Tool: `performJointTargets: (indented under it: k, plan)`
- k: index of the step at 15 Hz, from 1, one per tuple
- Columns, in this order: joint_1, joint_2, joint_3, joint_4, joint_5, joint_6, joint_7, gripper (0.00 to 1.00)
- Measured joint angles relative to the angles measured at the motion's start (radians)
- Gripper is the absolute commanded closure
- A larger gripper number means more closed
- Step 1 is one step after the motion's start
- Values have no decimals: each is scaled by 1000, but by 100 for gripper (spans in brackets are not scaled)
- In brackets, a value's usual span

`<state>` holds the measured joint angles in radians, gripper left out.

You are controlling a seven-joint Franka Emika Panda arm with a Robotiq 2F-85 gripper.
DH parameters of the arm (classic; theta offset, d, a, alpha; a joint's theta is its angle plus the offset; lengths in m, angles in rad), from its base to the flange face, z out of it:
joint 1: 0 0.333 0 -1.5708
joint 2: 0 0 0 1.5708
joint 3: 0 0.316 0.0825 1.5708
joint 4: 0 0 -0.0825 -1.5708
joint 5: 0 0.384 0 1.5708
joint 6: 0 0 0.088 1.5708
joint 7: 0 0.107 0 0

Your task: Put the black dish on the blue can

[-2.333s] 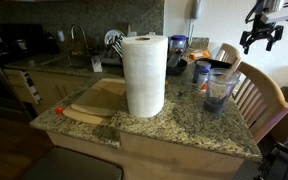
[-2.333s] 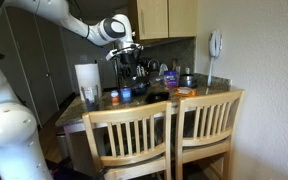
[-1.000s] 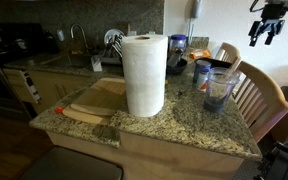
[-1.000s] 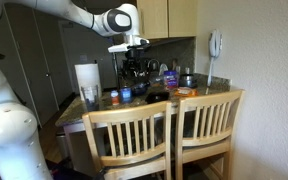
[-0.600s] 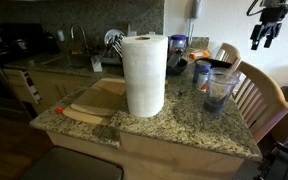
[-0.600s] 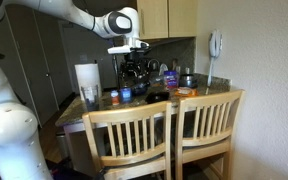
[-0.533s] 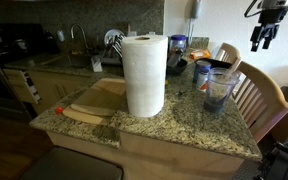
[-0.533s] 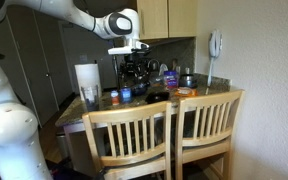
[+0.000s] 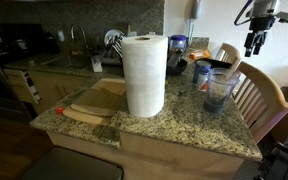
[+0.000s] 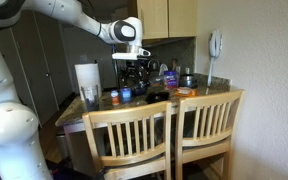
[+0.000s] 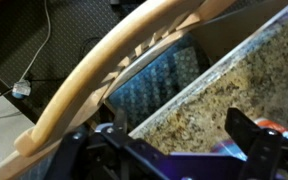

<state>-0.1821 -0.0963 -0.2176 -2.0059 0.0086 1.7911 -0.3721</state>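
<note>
End effector [image 9: 252,42] lower than a moment ago, jaws apart and empty, high over the granite counter [image 9: 184,125] edge.

Paper towel roll [image 9: 144,75] and chair backs [image 10: 164,125] hem the counter [image 9: 184,125].

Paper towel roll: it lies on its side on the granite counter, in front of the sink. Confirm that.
Not quite. The paper towel roll stands upright, not on its side, on the granite counter in front of the sink, as an exterior view shows.
</note>
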Motion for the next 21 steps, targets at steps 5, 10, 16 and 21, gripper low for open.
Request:
performJointTargets:
  k: [5,10,16,21]
  plan:
    - [0,110,-1,67,217,284,64,0]
    - [0,123,2,75,220,294,64,0]
    - [4,201,14,114,182,316,207,0]
    - [7,440,25,249,177,387,421,0]
